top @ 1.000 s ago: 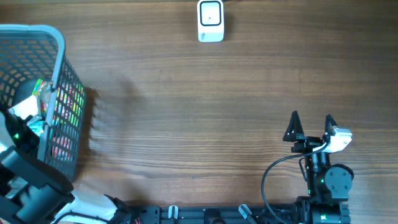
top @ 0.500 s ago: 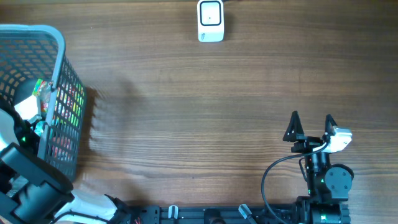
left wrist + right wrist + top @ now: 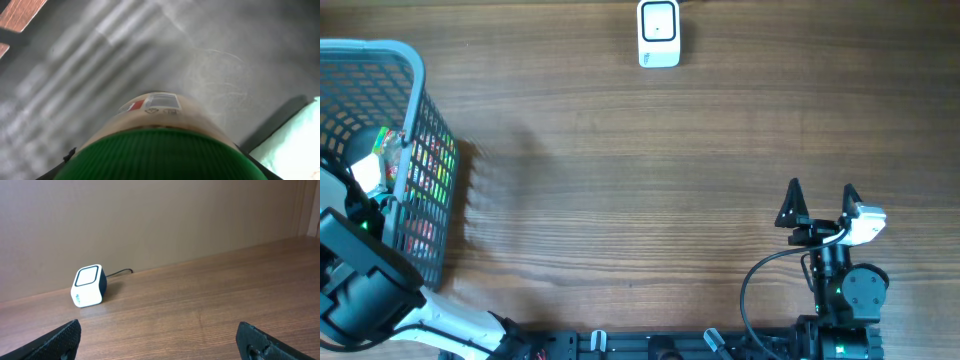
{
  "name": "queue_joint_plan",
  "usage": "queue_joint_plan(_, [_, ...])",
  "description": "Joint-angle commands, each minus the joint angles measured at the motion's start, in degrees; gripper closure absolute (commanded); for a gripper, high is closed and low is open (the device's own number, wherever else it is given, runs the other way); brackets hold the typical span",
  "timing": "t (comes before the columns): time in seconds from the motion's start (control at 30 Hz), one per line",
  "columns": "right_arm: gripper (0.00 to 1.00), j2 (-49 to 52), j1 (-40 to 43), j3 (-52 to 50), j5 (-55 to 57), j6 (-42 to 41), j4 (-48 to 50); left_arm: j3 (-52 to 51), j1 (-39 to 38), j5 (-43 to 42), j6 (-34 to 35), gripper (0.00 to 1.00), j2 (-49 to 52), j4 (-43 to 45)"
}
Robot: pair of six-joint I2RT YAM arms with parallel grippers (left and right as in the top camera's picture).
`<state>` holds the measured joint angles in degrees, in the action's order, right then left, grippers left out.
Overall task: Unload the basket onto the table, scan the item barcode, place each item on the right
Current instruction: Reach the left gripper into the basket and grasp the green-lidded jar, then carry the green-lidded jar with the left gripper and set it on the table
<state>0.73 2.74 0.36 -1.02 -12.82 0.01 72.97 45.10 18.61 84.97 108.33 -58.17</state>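
Observation:
The item is a tan jar (image 3: 159,107) with a ribbed green lid (image 3: 160,155) and a small label, lying on the grey basket floor. My left gripper (image 3: 160,167) is down inside the basket (image 3: 420,90), its dark fingers pressed on both sides of the green lid. From overhead the left arm (image 3: 355,270) shows, reaching into the basket. The white barcode scanner (image 3: 659,33) stands at the far edge of the table, also seen from the right wrist as the scanner (image 3: 89,286). My right gripper (image 3: 819,203) rests open near the front right, nothing between its fingers.
The grey mesh basket at the left also holds a colourful packet (image 3: 425,170) and a pale teal pack (image 3: 295,145) beside the jar. A black cable (image 3: 760,280) loops by the right arm. Bare wood table (image 3: 640,180) lies between basket and scanner.
The left arm has sunk a little deeper into the basket and its fingers have closed in on the jar's lid. The right arm has not moved.

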Motion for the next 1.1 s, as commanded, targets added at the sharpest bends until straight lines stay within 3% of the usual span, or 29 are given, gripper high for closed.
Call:
queue_joint_plan(0.0, [0.0, -0.3, 0.3, -0.1, 0.8, -0.8, 0.3, 3.4, 0.0, -4.2, -11.2, 0.41, 0.6, 0.1])
queue_joint_plan(0.13, [0.0, -0.3, 0.3, -0.1, 0.8, -0.8, 0.3, 9.6, 0.0, -14.2, -20.5, 0.4, -3.1, -1.0])
queue_joint_plan(0.37, [0.0, -0.3, 0.3, -0.1, 0.8, -0.8, 0.3, 15.8, 0.0, -34.5, -24.8, 0.39, -16.5, -1.4])
queue_joint_plan(0.6, [0.0, -0.3, 0.3, -0.1, 0.8, -0.8, 0.3, 16.0, -3.3, -37.0, -26.1, 0.37, -35.6, -1.2])
queue_joint_plan(0.8, [0.0, -0.3, 0.3, -0.1, 0.8, -0.8, 0.3, 16.0, -22.6, -36.9, -26.1, 0.37, -45.1, 1.5])
queue_joint_plan(1.07, [0.0, -0.3, 0.3, -0.1, 0.8, -0.8, 0.3, 15.9, -56.1, -23.7, -26.1, 0.38, -36.0, -4.7])
